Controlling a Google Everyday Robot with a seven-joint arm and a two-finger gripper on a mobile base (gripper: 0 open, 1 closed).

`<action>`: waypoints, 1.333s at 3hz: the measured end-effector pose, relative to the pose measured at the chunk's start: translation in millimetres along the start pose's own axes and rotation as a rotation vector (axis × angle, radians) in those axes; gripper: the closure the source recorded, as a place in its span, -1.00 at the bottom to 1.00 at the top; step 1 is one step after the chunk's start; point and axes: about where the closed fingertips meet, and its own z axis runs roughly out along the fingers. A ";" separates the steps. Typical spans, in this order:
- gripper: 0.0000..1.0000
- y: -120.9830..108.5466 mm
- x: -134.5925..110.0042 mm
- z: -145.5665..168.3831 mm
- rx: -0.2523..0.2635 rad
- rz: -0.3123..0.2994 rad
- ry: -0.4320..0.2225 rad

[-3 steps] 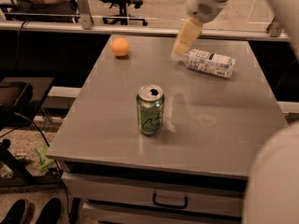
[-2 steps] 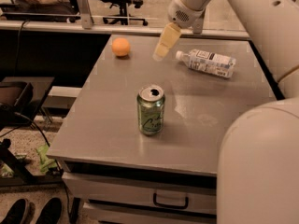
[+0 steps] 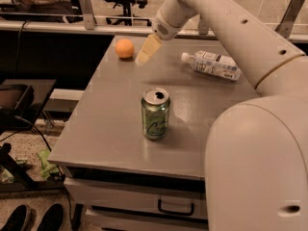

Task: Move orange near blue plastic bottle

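Lowest in view, a drawer (image 3: 139, 202) with a dark handle sits under the grey bench (image 3: 98, 129). A green soda can (image 3: 155, 113) stands upright near the bench's middle. Farther back on the right, the blue plastic bottle (image 3: 212, 65) lies on its side, white cap pointing left. At the far left rests the orange (image 3: 124, 48), well apart from the bottle. The end effector (image 3: 146, 53) hangs just right of the orange without touching it. I cannot tell whether it is open or closed, and it grips nothing visible.

White arm (image 3: 231, 32) extended forward from lower right, wrist (image 3: 166, 25) bent, tool (image 3: 143, 54) angled downward at upper centre
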 end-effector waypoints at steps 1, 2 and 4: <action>-1.00 -3.9 -17.5 23.6 0.045 0.035 -0.039; -1.00 -3.7 -38.1 44.5 0.064 0.055 -0.069; -1.00 -4.4 -67.8 74.1 0.040 0.075 -0.092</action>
